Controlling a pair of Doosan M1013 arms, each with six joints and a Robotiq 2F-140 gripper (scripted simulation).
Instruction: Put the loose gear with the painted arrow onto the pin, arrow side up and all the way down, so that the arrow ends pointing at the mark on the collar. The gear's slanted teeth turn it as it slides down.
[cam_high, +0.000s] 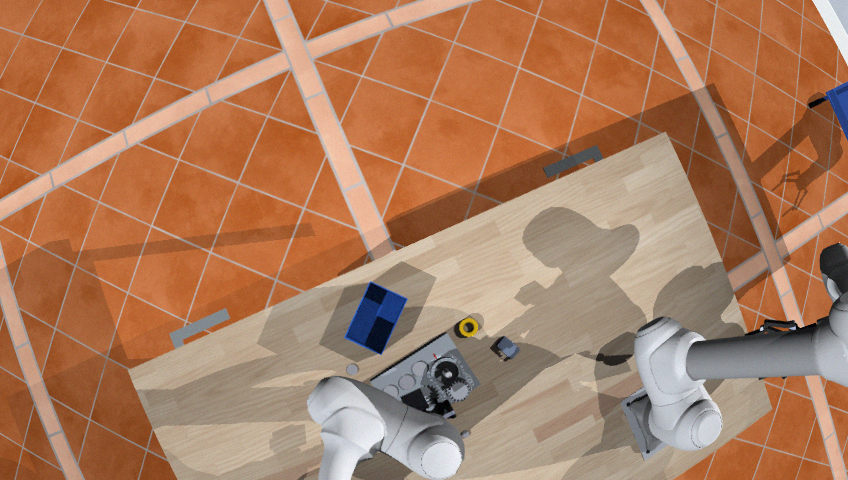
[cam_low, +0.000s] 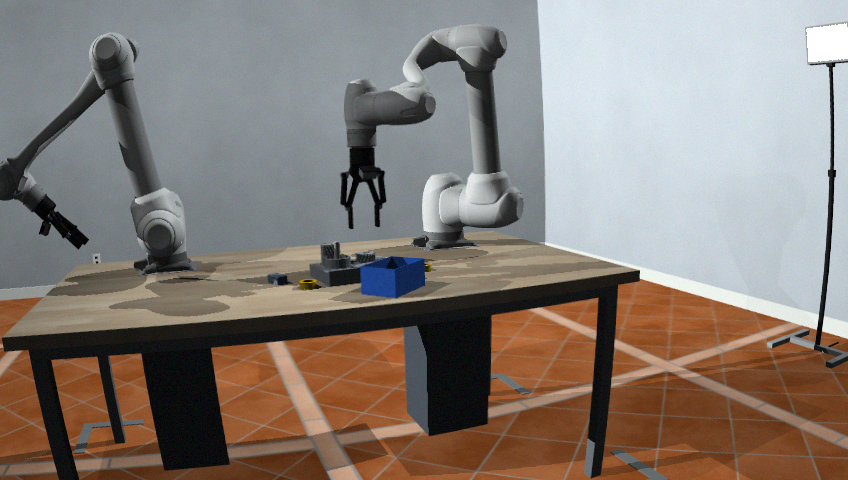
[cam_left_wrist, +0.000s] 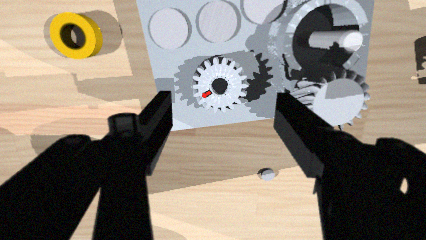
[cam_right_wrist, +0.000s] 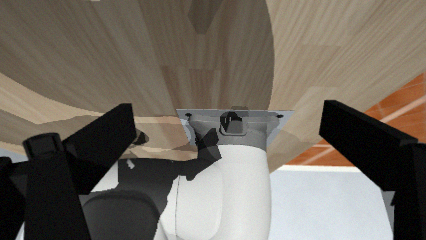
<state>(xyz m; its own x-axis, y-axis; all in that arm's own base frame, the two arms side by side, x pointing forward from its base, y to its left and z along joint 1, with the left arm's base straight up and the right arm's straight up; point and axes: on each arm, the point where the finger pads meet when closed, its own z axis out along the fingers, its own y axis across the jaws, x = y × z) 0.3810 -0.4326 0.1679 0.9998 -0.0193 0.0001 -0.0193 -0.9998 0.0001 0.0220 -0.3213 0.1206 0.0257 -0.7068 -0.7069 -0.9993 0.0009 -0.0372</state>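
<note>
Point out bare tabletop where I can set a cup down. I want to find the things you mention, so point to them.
Bare wood shows between the blue bin (cam_high: 364, 315) (cam_low: 379, 281) and the table's far-right corner in the top view, beyond the yellow ring (cam_high: 475, 327) (cam_low: 307, 287). It's crowded around the gear plate (cam_high: 397, 374) (cam_low: 333, 276), beneath the left gripper (cam_low: 364, 226) (cam_left_wrist: 223, 109).
</note>
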